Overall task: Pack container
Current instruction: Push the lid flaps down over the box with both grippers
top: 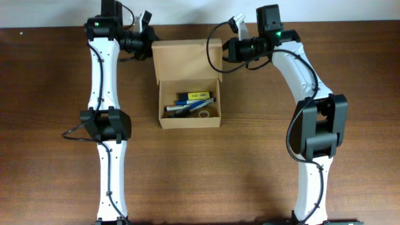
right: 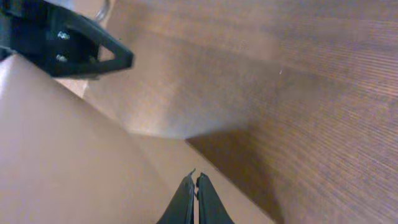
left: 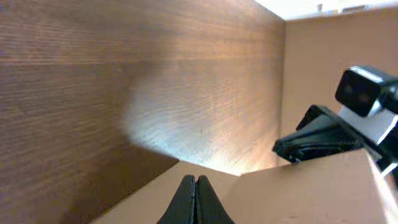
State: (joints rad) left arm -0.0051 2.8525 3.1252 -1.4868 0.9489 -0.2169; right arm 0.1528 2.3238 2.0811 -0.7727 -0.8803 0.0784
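The container (top: 189, 122) is a tan cardboard box, open in the middle of the table, with its lid flap (top: 186, 59) standing up at the back. Inside lie several pens and markers (top: 192, 97) and a small tape ring (top: 204, 114). My left gripper (top: 150, 46) is shut at the lid's left edge. In the left wrist view its fingertips (left: 195, 185) lie against the cardboard lid (left: 298, 193). My right gripper (top: 227, 49) is shut at the lid's right edge, and its fingertips (right: 195, 183) lie against the lid (right: 68, 162).
The dark wooden table (top: 250, 162) surrounds the box. The right gripper's black body (left: 320, 140) shows in the left wrist view, and the left gripper's body (right: 78, 46) shows in the right wrist view. Both arms reach in from the front edge.
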